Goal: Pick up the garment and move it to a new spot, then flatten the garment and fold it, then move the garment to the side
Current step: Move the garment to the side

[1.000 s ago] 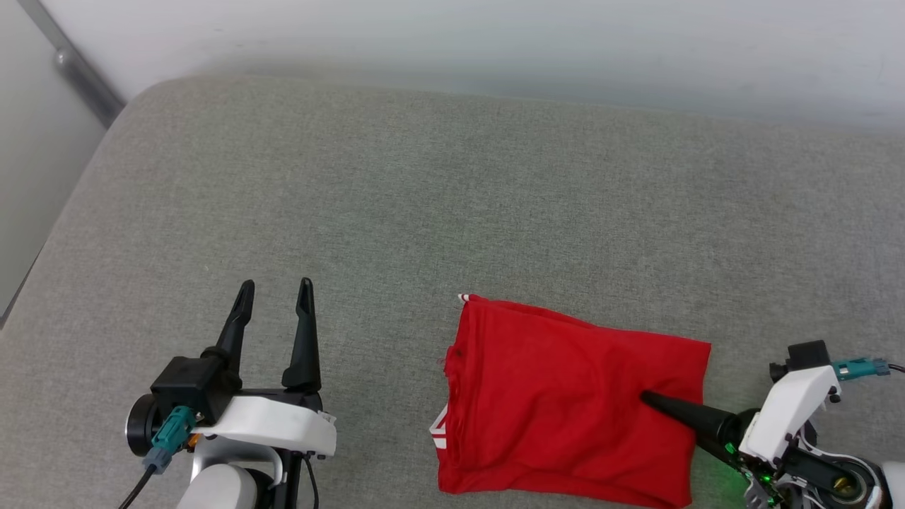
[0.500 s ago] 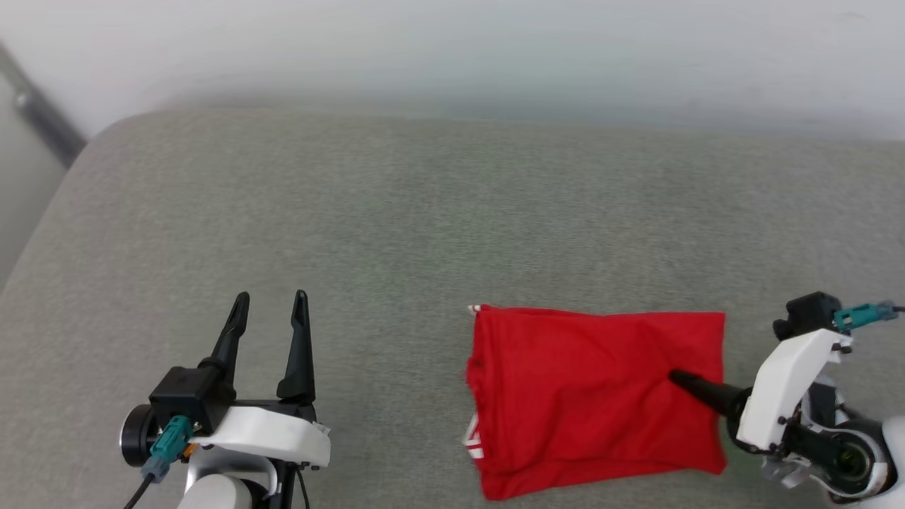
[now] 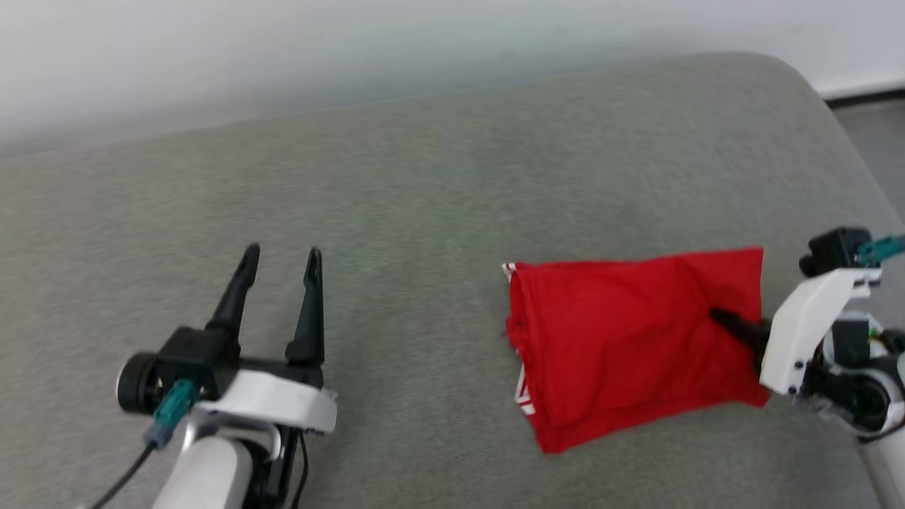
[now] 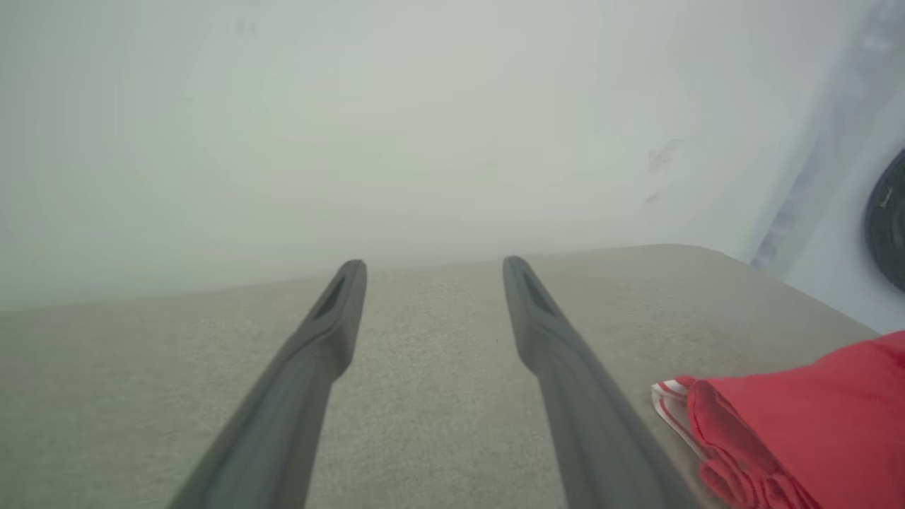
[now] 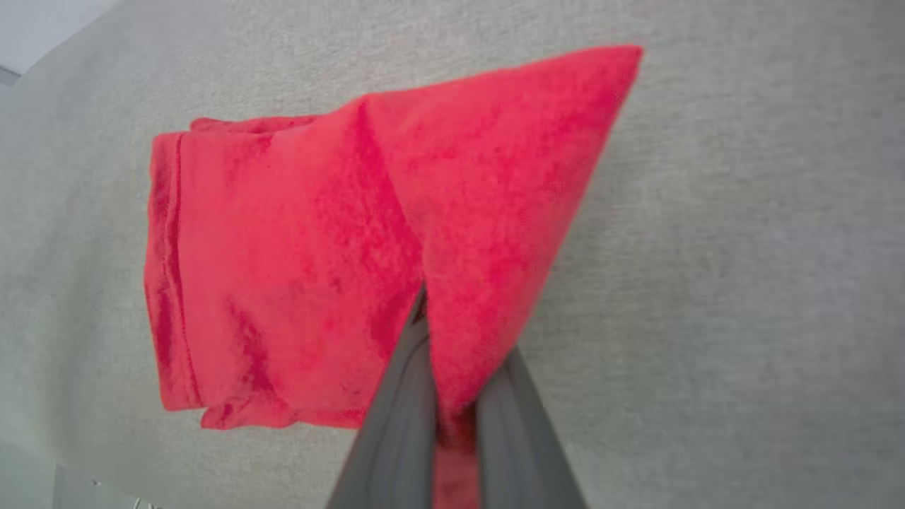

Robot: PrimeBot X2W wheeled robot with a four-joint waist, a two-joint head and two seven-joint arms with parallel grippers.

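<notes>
The garment is a folded red bundle lying on the grey cushion, with a strip of red-white striped trim at its left edge. My right gripper comes in from the right and is shut on the garment's right edge. In the right wrist view the garment is pinched between the fingers of my right gripper, and a fold of cloth drapes over one finger. My left gripper hovers open over bare cushion, well left of the garment. In the left wrist view, the left gripper holds nothing and the garment lies lower right.
A pale wall runs behind the cushion. The cushion's rounded right corner drops off to darker floor. Bare cushion stretches left of and behind the garment.
My right gripper has shut on the garment's right edge. The head camera has swung right, so the whole picture shifted. The left gripper keeps its open pose.
</notes>
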